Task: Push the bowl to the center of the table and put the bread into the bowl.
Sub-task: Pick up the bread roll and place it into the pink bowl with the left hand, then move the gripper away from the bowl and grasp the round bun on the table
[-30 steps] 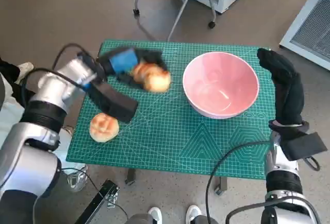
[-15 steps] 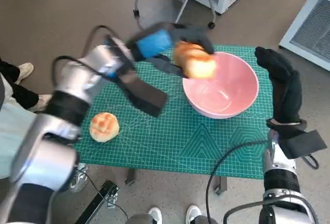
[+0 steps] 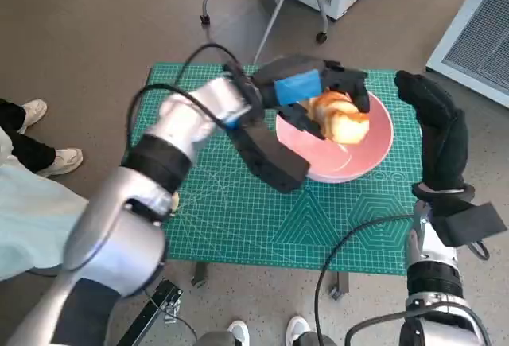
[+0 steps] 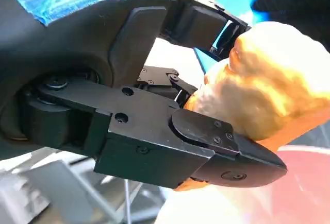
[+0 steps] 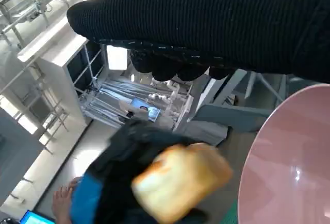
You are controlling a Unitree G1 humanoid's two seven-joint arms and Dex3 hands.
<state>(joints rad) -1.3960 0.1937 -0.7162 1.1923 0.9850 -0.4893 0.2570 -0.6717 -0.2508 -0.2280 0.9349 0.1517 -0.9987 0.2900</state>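
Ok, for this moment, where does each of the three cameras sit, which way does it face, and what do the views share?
Head view: on the robot's head, looking steeply down at the green mat; shows both forearms, the left hand and the gloved right hand.
Left wrist view: behind the left hand, facing along its fingers to the bread they hold.
Right wrist view: behind the right hand, facing the pink bowl and the room.
Shared: all three show the bread, bowl and left hand.
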